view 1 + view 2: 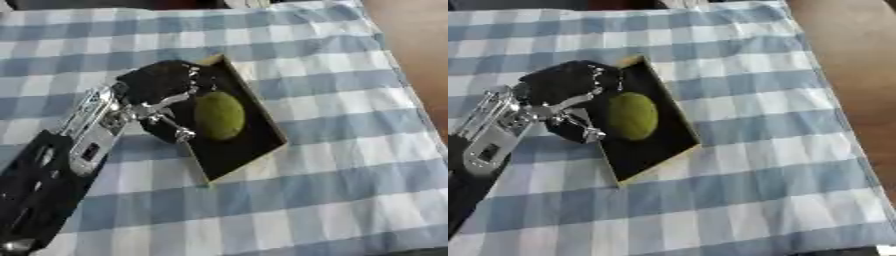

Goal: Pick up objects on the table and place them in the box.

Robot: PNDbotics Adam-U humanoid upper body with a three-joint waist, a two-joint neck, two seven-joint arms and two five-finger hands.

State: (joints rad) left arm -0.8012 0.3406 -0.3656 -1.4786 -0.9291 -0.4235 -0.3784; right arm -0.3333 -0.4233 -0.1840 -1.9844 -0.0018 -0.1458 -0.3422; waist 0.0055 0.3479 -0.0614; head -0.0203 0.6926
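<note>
One round, dull green fruit (219,115) with a matte skin lies inside the single shallow box (262,120), dark inside with tan edges, on the blue-checked surface (332,200). The left hand (157,82) hovers over the box's left edge, fingers relaxed, grasping nothing.

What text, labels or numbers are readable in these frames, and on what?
None readable.
Box: no print shows on its tan rim or dark inside.
Green round object in the box: no label.
Left hand and its arm: silver and black parts, no legible marking.
Blue and white checked cloth: pattern only.
</note>
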